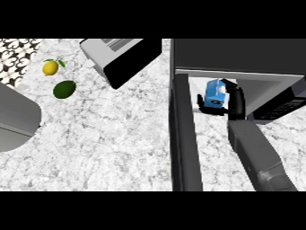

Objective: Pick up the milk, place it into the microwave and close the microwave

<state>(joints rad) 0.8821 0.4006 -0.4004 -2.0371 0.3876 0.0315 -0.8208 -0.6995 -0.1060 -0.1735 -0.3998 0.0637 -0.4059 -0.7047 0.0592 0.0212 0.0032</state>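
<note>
The tabletop [115,148] looked like mottled white-grey marble, smooth. The microwave [241,54] showed a dark, matt metal-like shell, and the milk [214,92] carton was smooth blue. The lemon [50,68] looked waxy yellow.

Blue milk carton [214,92] tilted, at mouth of dark microwave [248,56]; microwave door [185,134] swung open.

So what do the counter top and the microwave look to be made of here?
The counter top looks like polished stone, probably marble or granite: white with grey mottled veining. The microwave looks like dark matte metal or plastic: flat charcoal panels without shine, so which one stays open.
</note>
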